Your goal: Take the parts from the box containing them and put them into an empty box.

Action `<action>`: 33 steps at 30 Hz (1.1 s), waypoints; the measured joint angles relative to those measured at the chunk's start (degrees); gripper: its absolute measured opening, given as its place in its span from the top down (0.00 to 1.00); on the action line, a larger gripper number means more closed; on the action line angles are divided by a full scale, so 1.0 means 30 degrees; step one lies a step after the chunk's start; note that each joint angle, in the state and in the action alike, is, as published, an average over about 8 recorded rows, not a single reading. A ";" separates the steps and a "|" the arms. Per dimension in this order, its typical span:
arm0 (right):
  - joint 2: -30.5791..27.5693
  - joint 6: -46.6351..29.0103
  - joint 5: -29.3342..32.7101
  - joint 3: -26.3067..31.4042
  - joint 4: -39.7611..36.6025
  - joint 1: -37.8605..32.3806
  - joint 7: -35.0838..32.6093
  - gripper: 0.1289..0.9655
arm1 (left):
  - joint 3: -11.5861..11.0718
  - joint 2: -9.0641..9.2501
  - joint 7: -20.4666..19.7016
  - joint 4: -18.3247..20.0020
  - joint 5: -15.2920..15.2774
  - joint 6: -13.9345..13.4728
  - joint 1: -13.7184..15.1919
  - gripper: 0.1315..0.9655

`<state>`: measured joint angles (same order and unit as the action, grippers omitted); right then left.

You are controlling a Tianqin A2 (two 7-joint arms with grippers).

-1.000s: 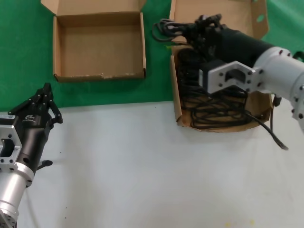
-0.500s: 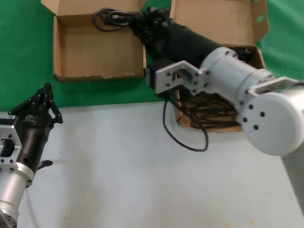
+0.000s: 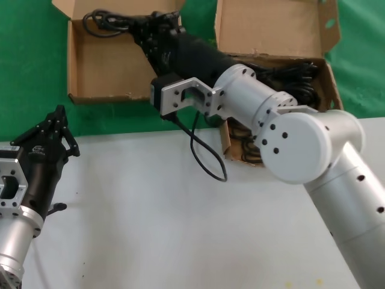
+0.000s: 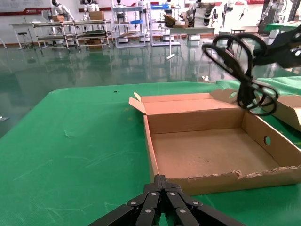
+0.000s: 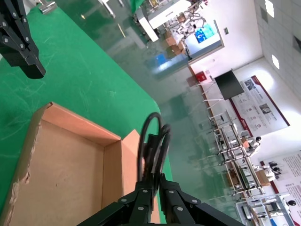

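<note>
Nearest, left gripper [image 3: 58,114] is being kept parked at white table [image 3: 150,229] edge, fingers pressed together, nothing held. Beyond, on green mat [image 3: 24,72], small square box [image 3: 123,90] is being overhung by right gripper [image 3: 150,30], jaws clamped on looped power cord [image 3: 108,21], bundle being held in air above box's far edge, arm's own camera cable dangling over table. Farther right, remaining cords [image 3: 289,75] are being kept in larger oblong box [image 3: 274,27].
</note>
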<state>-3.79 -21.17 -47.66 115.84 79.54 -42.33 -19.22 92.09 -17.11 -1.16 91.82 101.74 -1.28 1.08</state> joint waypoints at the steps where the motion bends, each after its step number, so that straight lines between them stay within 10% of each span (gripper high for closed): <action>1: 0.0004 0.0330 -0.0306 0.0196 -0.0324 -0.0091 -0.0255 0.96 | 0.0000 0.0000 0.0000 0.0000 0.0000 0.0000 0.0000 0.98; 17: 0.0127 0.4228 -0.2913 0.1319 -0.3418 -0.0815 -0.3022 0.79 | 0.0000 0.0000 0.0000 0.0000 0.0000 0.0000 0.0000 0.98; 33: -0.0365 0.3780 -0.3925 -0.2578 0.1608 0.2082 -0.2010 0.51 | 0.0000 0.0000 0.0000 0.0000 0.0000 0.0000 0.0000 0.98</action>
<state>-4.89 -9.83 -59.43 108.11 84.36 -36.09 -25.25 92.09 -17.11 -1.16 91.82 101.74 -1.28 1.08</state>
